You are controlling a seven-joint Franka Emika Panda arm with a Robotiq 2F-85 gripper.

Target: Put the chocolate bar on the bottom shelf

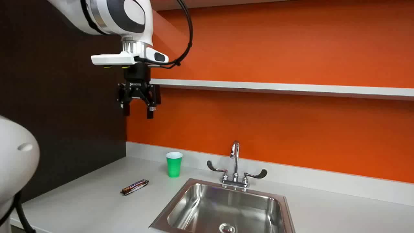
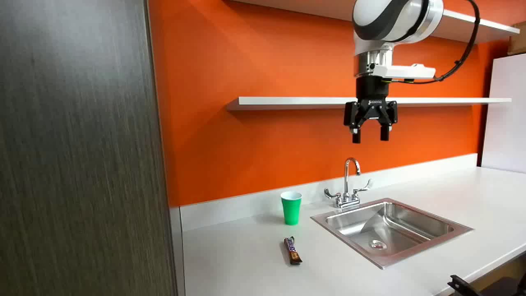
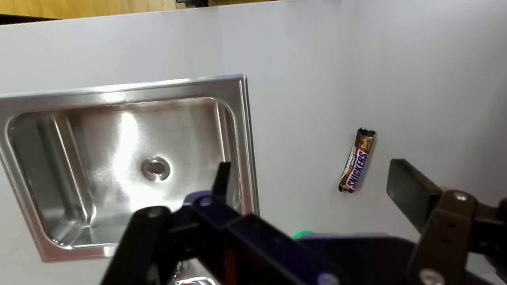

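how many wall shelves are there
2. In an exterior view: the bottom shelf behind the tool, the upper shelf above, partly cropped. Others may be out of frame.

I've got the gripper [image 1: 138, 113] hanging with its jaws spread, tips showing lower than the bottom shelf [image 2: 287, 100], which sits behind it in both exterior views. Down below, open air right to the table [image 1: 90, 207]. Here's the chocolate bar [image 3: 357, 160] in the wrist view, bare table along both long sides, a wide strip separating it from the sink [image 3: 158, 93]. Watch that upright green cup [image 1: 174, 165], though, near one end of the chocolate bar! The faucet [image 1: 236, 158] juts up at the sink's back edge, and a dark panel [image 1: 64, 97] closes off one side of the table. Up top, a tall gap opens between the bottom shelf and the upper shelf [image 2: 452, 28].
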